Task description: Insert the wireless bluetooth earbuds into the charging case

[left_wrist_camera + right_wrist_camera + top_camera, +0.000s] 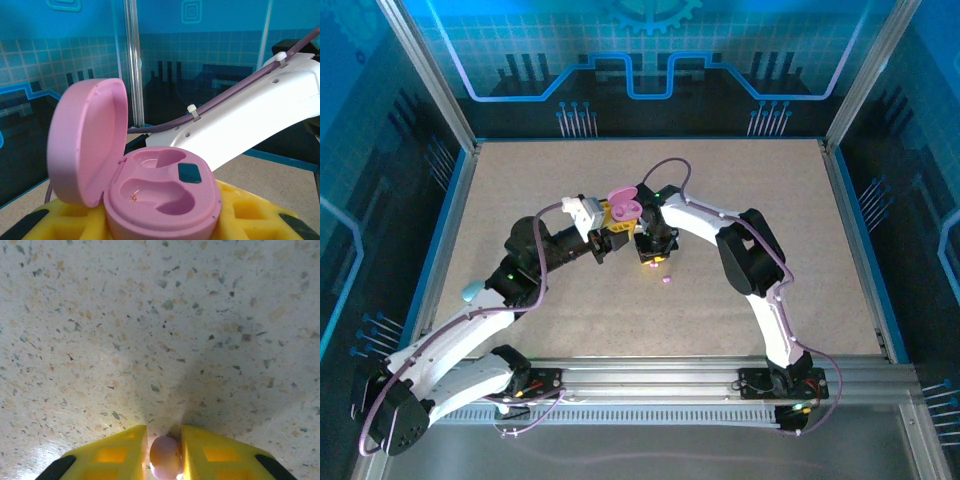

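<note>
The table (520, 200) under me is speckled beige, with blue panel walls around it. My right gripper (164, 434) points down at it, yellow fingers (117, 452) drawn narrow on a purple bud (165, 456) at the bottom middle of the wrist view. The bud is between the fingers, not yet gripped; I cannot tell whether it rests on the table. My left gripper (616, 216) is clamped on the pink case (160, 200), raised off the table just left of centre in the top view, right beside my other gripper. Its lid (85, 145) stands open, upright at the left of the wrist view. Both hollows (155, 192) in the case are empty. A loose bud (666, 281) lies on the table just below centre in the top view.
</note>
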### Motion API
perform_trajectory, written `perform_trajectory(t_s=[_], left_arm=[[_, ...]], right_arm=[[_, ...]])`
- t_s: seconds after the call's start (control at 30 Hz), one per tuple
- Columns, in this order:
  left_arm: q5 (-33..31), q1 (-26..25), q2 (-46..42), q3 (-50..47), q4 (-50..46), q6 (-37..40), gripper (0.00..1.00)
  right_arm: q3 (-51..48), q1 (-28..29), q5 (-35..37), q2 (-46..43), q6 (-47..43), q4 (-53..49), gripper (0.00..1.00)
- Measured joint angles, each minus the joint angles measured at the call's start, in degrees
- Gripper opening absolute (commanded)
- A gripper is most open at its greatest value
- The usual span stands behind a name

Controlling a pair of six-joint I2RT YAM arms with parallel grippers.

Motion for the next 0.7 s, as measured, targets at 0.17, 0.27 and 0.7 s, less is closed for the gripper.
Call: perform_trajectory(t_s=[0.17,0.27,0.7], left_arm=[[0.0,0.0,0.02,0.0,0.0,0.0,0.33],[0.0,0.0,0.02,0.0,-0.02,0.0,0.33],[0.0,0.0,0.02,0.0,-0.46,0.0,0.33]], right_arm=[[0.42,0.37,0.74,0.2,-0.66,-0.74,0.26],[0.44,0.61,1.38,0.22,-1.07,-0.98,0.26],[1.18,0.98,2.51,0.7,-1.73,-1.79,0.2]])
